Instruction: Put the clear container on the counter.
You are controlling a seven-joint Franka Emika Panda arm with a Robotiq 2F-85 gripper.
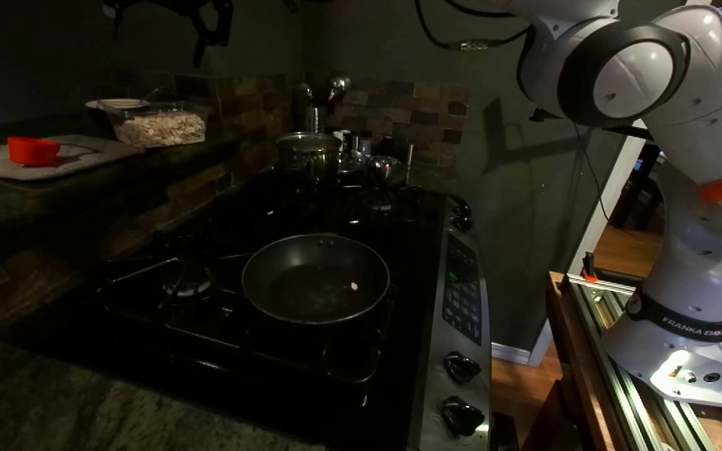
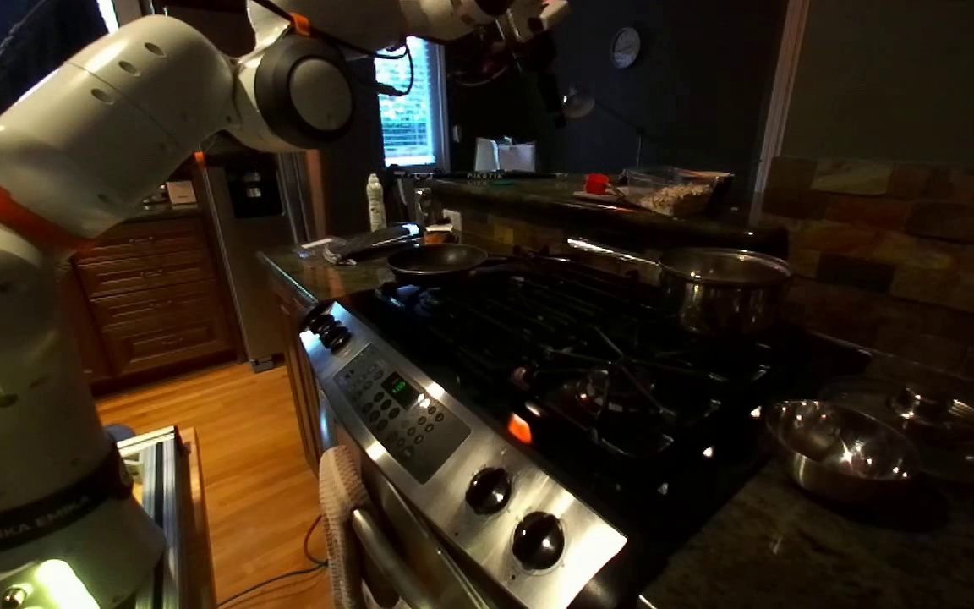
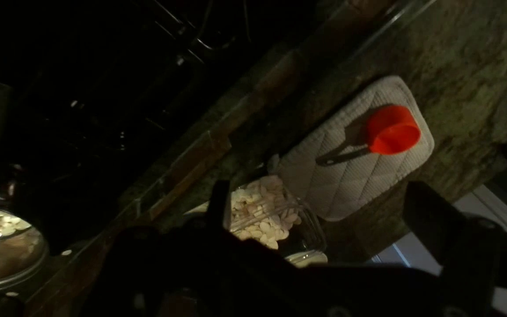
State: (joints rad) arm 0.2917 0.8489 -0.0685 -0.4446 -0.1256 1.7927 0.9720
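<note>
Clear container (image 3: 275, 222), pale flakes showing through it, stands on the raised counter (image 3: 482, 79) with nothing gripping it — so I'd judge the placing as good as done. From the left of the wrist view: a pot (image 3: 7, 259), flakes in it too, over on the dark stove (image 3: 104, 110); then the tiled edge (image 3: 196, 163) where the counter drops away; then the container, partly hidden by the gripper (image 3: 317, 189). That hangs above, jaws well spread, holding nothing. To the right lies a quilted mat (image 3: 324, 193) with a red scoop (image 3: 394, 132) on it.

What worries me is the next move. If the arm sinks low before swinging sideways, a fingertip could catch the container's rim and push it over the tiled edge, spilling flakes on the stove — dim light and a see-through wall make that gap easy to misjudge. At its present height, a turning wrist would clear the red scoop.
</note>
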